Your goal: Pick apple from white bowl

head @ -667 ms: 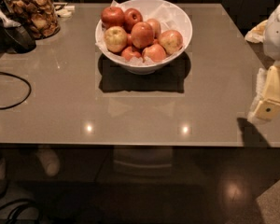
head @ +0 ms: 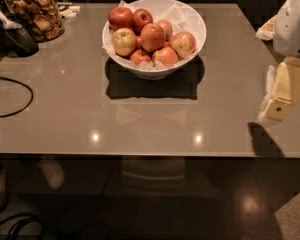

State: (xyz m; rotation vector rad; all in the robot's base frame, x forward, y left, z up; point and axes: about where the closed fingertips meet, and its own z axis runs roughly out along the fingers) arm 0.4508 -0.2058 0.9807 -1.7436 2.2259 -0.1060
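The white bowl [head: 192, 21], lined with crumpled white paper, stands at the back middle of the table and holds several apples. The apple [head: 152, 36], the biggest and red-orange, lies on top in the middle of the pile. A pale yellow apple [head: 124, 41] lies to its left, and two dark red apples [head: 121, 17] lie behind it. My gripper [head: 271, 110], with cream-coloured fingers under a white arm, hangs over the table's right edge. It is well to the right of the bowl and nearer the front, and touches nothing.
A glass jar [head: 36, 11] of dried pieces stands at the back left, with a dark scoop [head: 17, 36] beside it. A black cable [head: 12, 96] loops along the left side. The grey table [head: 140, 129] ends at a front edge near the middle of the view.
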